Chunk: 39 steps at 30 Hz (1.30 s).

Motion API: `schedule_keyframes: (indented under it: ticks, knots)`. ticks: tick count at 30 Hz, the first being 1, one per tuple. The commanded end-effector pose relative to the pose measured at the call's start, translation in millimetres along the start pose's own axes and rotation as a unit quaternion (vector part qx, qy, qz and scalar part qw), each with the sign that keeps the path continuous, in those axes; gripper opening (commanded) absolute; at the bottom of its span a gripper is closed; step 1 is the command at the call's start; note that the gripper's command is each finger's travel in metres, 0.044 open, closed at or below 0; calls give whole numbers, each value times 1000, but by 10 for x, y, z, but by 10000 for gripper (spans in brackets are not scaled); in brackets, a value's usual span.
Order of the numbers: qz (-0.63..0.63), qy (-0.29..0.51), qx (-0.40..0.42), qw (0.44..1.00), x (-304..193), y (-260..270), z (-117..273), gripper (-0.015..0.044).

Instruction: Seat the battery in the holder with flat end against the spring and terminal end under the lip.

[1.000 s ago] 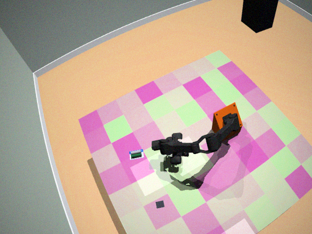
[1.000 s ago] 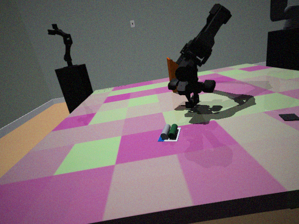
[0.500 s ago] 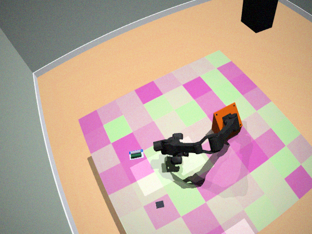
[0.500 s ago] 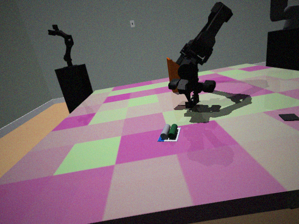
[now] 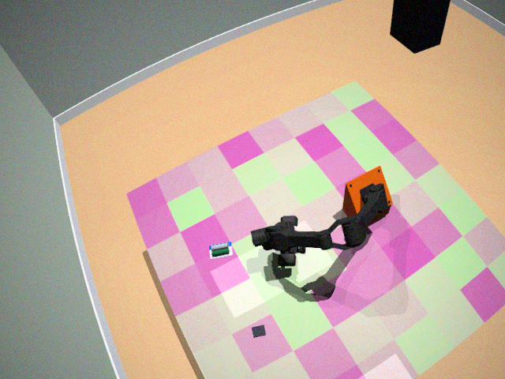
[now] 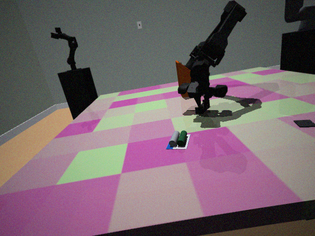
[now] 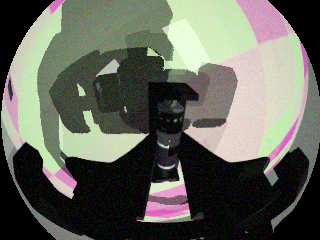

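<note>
Jaws clamp battery [image 7: 168, 135] above checkered tabletop [image 6: 152, 183].

holder [image 5: 220, 249] spring, lip: too small | held battery [image 7: 168, 135]: ends hidden (dark, blurred)

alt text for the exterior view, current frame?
A dark robot arm reaches down over a pink, green and beige checkered table, its gripper shut on a small dark object just above the surface. Nearer the camera, apart from the arm, a grey cylinder and a green cylinder lie side by side on a small white holder.
</note>
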State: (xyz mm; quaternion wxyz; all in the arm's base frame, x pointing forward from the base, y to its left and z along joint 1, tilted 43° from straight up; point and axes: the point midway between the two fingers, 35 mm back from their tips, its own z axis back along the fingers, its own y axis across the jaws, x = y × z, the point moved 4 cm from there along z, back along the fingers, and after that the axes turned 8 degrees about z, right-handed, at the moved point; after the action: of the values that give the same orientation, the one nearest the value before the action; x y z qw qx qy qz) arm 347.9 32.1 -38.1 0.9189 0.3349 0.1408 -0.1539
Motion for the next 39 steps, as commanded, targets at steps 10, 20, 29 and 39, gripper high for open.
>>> schedule_keyframes:
  ticks: [10, 20, 29, 39]
  knots:
    - [-1, -14, -3, 1000, -34, 8, -3, 60]
    - [-2, -16, -3, 1000, -106, 20, -3, 60]
    - [-2, -16, -3, 1000, -136, 27, 0, 60]
    - [-2, -17, -3, 1000, -136, 30, -1, 60]
